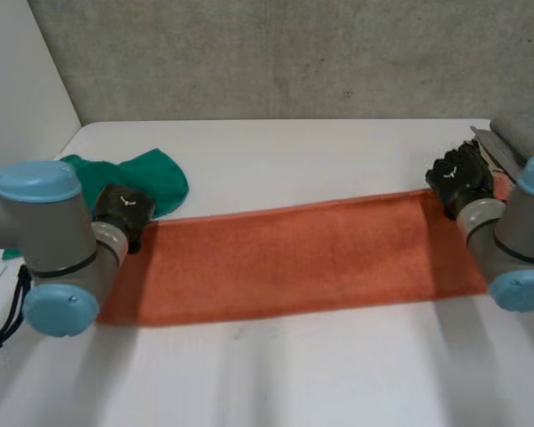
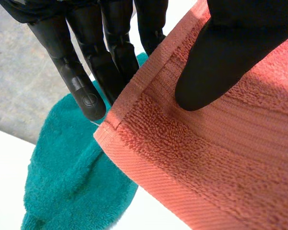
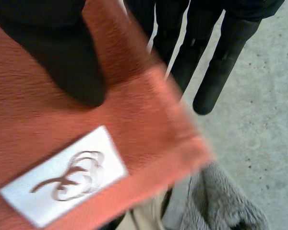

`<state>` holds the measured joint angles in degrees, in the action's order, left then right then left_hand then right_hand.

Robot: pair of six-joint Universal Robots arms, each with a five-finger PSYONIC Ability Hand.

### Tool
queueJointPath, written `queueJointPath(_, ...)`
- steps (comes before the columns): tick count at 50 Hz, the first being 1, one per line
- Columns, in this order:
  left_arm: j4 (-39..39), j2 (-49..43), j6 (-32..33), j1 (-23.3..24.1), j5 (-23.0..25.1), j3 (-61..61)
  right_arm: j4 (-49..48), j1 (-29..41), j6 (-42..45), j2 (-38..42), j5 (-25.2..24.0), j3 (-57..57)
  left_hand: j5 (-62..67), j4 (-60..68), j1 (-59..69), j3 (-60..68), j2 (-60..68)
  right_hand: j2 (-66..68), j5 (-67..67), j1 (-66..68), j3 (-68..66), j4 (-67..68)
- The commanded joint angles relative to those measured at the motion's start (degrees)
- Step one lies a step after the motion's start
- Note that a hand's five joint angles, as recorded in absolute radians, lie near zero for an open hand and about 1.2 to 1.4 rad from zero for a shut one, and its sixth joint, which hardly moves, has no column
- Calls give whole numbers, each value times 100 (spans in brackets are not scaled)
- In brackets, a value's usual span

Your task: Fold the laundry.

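I lose the eight o'clock corner of the orange towel (image 1: 294, 258) under the left arm (image 1: 58, 258), which also covers part of the green cloth (image 1: 156, 182). At two o'clock a grey cloth (image 1: 521, 133) runs off frame. The right wrist view smears the towel's corner.

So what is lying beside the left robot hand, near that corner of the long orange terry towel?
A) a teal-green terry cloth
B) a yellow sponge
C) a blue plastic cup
A: a rumpled teal-green terry cloth lies on the white table by the left robot hand, which pinches a corner of the long orange terry towel.
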<state>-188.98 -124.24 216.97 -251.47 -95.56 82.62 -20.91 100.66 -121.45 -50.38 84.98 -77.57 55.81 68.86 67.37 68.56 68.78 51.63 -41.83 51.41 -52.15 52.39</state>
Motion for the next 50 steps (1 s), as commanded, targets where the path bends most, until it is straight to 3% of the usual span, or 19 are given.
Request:
queueJointPath(1, -473, -92, -330, 265, -156, -177, -80, 111, -141, 529, 624, 454, -5545, -5850, -5701, -5820, -5842, -4163, 4183, -4141, 4215, -4239)
queueJointPath(4, -517, 22, -612, 309, -147, -141, -10, 217, -562, 363, 853, 270, -5581, -5886, -5737, -5856, -5878, -4163, 4183, -4141, 4215, -4239)
queueJointPath(9, -526, 707, -1183, 265, -112, 236, 473, 182, -1494, -550, 687, -530, -5581, -5886, -5737, -5856, -5878, -4163, 4183, -4141, 4215, -4239)
queueJointPath(13, -588, 1121, -1351, 256, -103, 702, 991, 68, -1943, -1359, 47, -1189, -5581, -5886, -5737, -5856, -5878, -4163, 4183, -4141, 4215, -4239)
queueJointPath(17, -684, 1332, -1403, 256, -7, 1132, 1414, -764, -1926, -1720, -840, -1768, -5581, -5886, -5737, -5856, -5878, -3652, 3672, -3630, 3704, -3728)
queueJointPath(22, -913, 1359, -1412, 283, 160, 1432, 1432, -1330, -1733, -1800, -1167, -2016, -5581, -5886, -5737, -5856, -5878, -3163, 3183, -3141, 3214, -3239)
queueJointPath(35, -983, 1315, -1421, 327, 213, 1493, 834, -1453, -1188, -1194, -1141, -2051, -5581, -5886, -5737, -5856, -5878, -2978, 2997, -2955, 3029, -3054)
queueJointPath(36, -983, 1315, -1421, 327, 213, 1502, 808, -1462, -1162, -1124, -1141, -2043, -5581, -5886, -5737, -5856, -5878, -2811, 2830, -2788, 2862, -2887)
queueJointPath(38, -983, 1323, -1421, 327, 213, 1520, 764, -1567, -1109, -992, -1098, -1955, -5581, -5886, -5737, -5856, -5878, 2109, -2090, 2132, -2058, 2033)
queueJointPath(39, -983, 1332, -1421, 327, 213, 1529, 746, -1628, -1135, -983, -1106, -1937, -5581, -5886, -5737, -5856, -5878, 2829, -2810, 2852, -2778, 2753)
queueJointPath(50, -983, 1666, -1439, 336, 213, 1634, 702, -2929, -916, -1264, -1159, -1832, -5581, -5886, -5737, -5856, -5878, 2837, -2817, 2859, -2785, 2761)
